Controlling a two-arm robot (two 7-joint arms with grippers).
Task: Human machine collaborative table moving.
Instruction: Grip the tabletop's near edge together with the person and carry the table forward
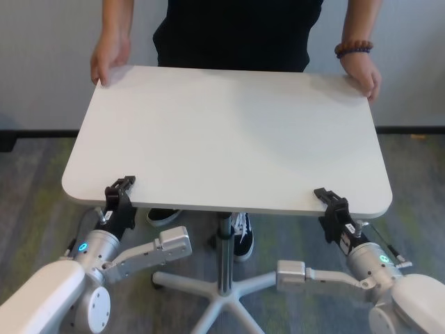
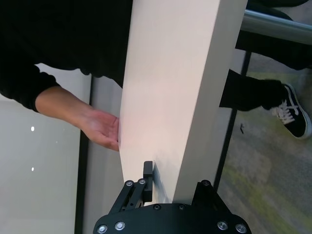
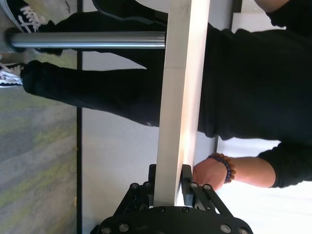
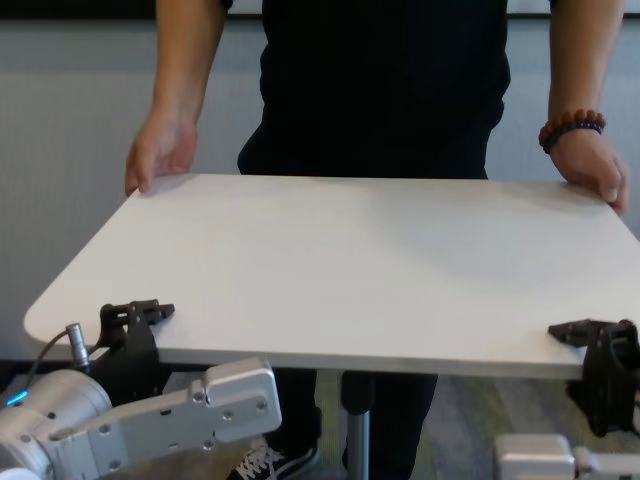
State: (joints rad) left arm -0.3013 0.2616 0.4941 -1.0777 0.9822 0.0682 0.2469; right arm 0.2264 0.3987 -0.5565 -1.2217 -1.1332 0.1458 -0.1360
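Note:
The white table [image 1: 229, 139] stands between me and the human [image 1: 236, 31]. The human's hands hold the two far corners, one [image 1: 110, 59] bare and one [image 1: 361, 73] below a bead bracelet [image 1: 353, 49]. My left gripper [image 1: 119, 191] is open around the near edge towards the left corner. My right gripper [image 1: 330, 202] is shut on the near edge towards the right corner. In the left wrist view the tabletop [image 2: 170, 87] runs between the fingers [image 2: 147, 178]. In the right wrist view the fingers [image 3: 186, 178] clamp the thin edge [image 3: 183, 97]. The chest view shows both grippers [image 4: 135, 320] [image 4: 590, 340] on the edge.
A grey pedestal pole [image 1: 224, 236] goes down to a white star-shaped base [image 1: 222, 289] on grey carpet between my arms. The human's black shoes [image 1: 242, 236] stand under the table. A pale wall with a dark baseboard [image 1: 410, 129] lies behind the human.

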